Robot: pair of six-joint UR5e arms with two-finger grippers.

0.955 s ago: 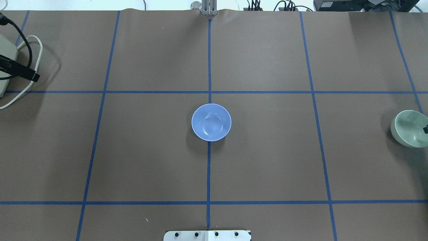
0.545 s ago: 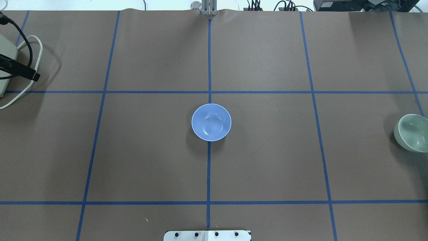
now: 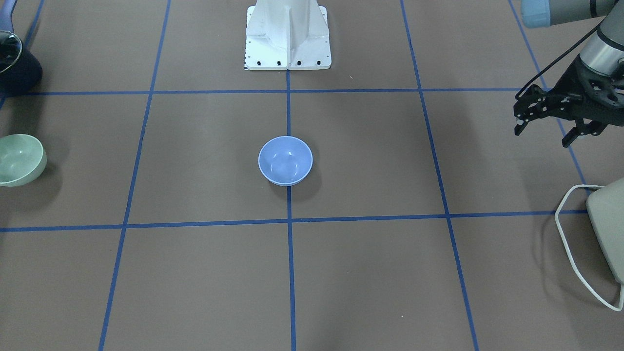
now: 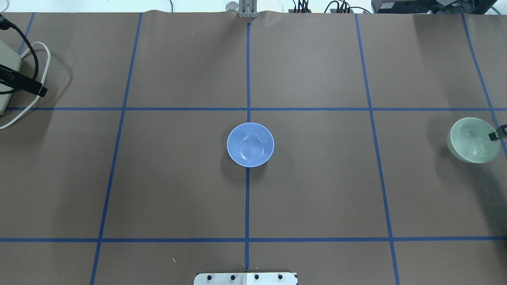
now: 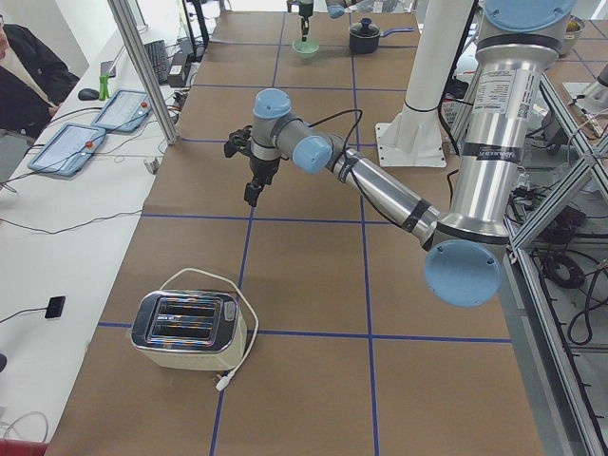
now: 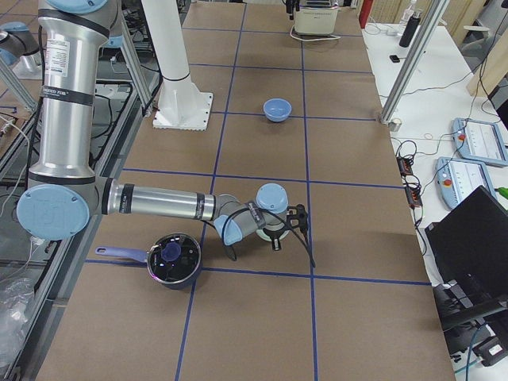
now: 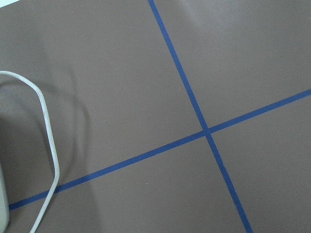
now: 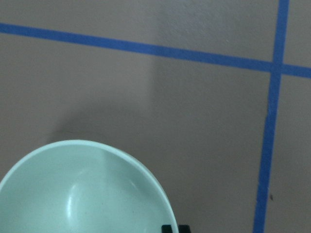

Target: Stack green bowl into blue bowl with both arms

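Round glossy mint-green bowl is leaving the desk's right edge, right gripper seemingly clamping its rim; left gripper is hanging open, empty. One-sided rim pinch is risking a slip short of the round periwinkle-blue bowl.

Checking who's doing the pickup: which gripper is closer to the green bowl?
Right. The right gripper holds the rim of the green bowl on the robot's far right; the left gripper hangs open on the opposite side, near the toaster.

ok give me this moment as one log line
right gripper: shut on green bowl rim | left gripper: open, empty | blue bowl: centre, empty | stack: not done
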